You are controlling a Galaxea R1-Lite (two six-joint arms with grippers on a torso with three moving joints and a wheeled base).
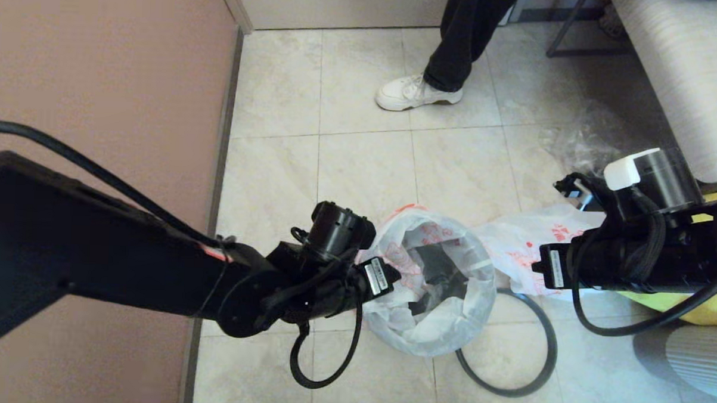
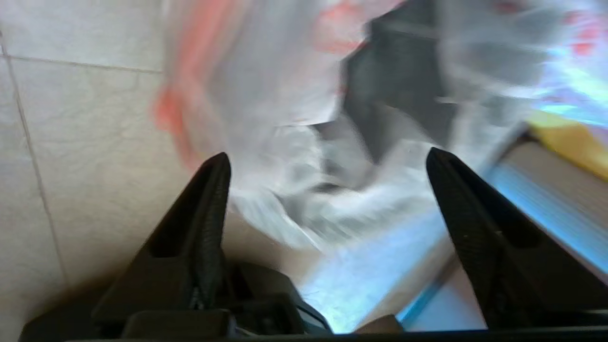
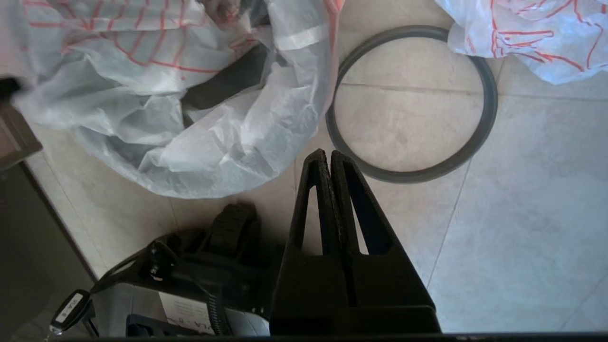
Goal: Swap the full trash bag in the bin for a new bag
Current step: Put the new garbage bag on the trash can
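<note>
New bag (image 1: 430, 281): translucent white w/ red line print, pink-orange at far edge. Second bag (image 1: 527, 249) to its right: white, red drawing & characters. Ring rim (image 1: 542, 327) on floor: dark grey. Floor (image 1: 366, 160): pale beige tiles, faint marbling, grey grout. Wall (image 1: 101, 67) at left: dusty pink. Yellow fabric bag (image 1: 706, 306) far right. Both claws black: left claw (image 2: 327, 161), right claw (image 3: 330, 159).

On the tiled floor (image 1: 360, 166) before me: the bagged bin (image 1: 430, 287), ring rim (image 1: 508, 344) touching it, printed bag (image 1: 524, 249) just beyond.
</note>
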